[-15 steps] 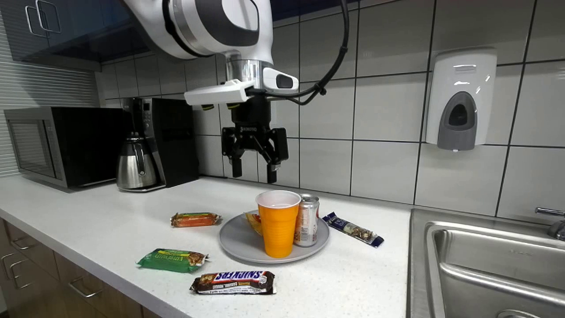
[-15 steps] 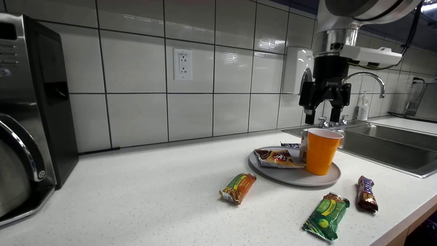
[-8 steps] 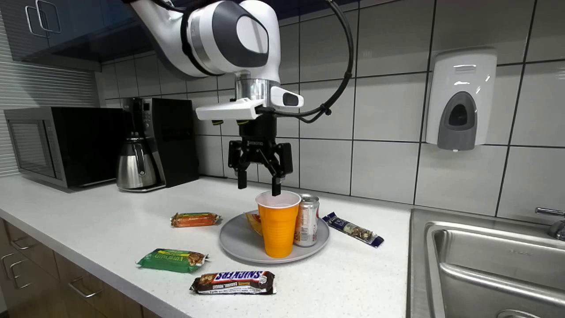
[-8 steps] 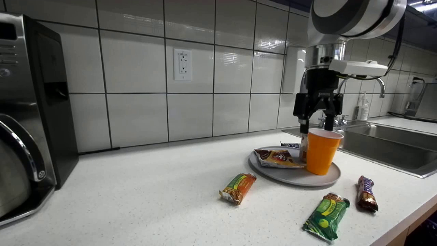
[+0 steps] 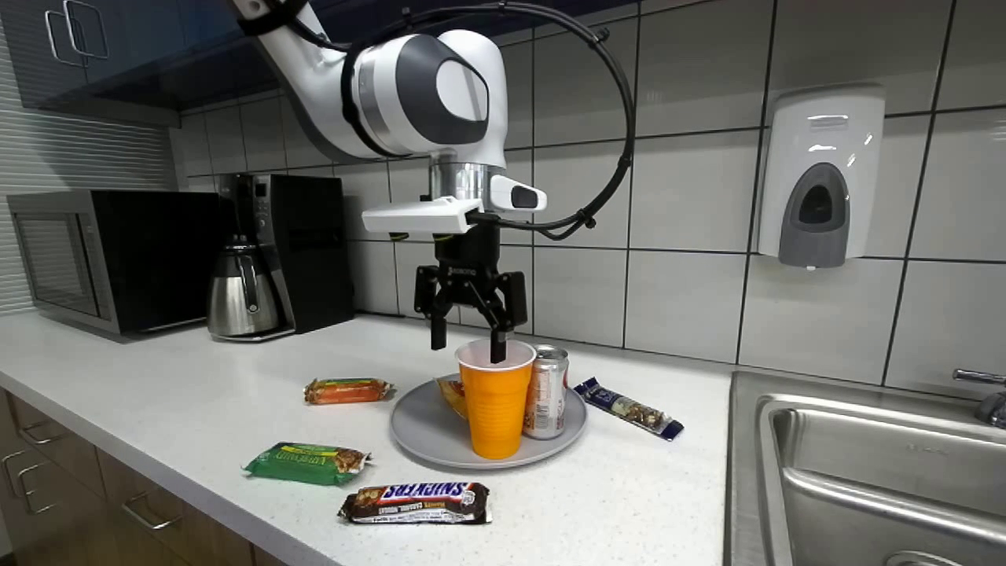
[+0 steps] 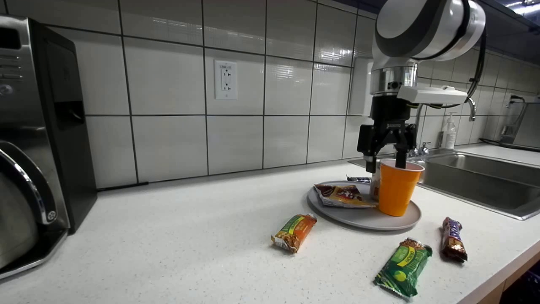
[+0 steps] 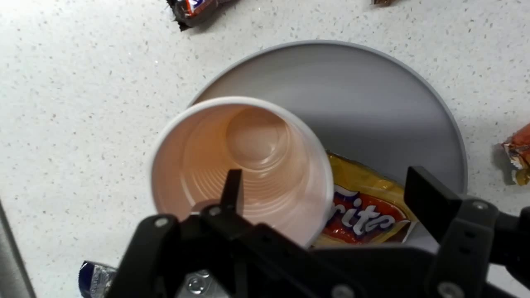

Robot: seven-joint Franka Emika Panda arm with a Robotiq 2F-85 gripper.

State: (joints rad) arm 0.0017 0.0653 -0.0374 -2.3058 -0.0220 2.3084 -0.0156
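Hangs with jaws spread wide and one finger [image 5: 498, 344] at the mouth of the orange cup [image 5: 495, 413], upright on the gray plate [image 5: 424, 432]. Hovers near silver can [image 5: 548, 401] and yellow snack bag [image 6: 344, 196].

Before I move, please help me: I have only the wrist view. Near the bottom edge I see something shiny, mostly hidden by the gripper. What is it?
Observer: It is a drink can, standing upright on the plate beside the orange cup.
Operator: Thank you. Outside the cup, do I touch anything?
Observer: No, the finger outside the cup hangs free in the air, higher than the plate.
Operator: Good. At the lower left of my picture there is a grey edge. To what does it belong?
Observer: To the metal sink, set into the counter.
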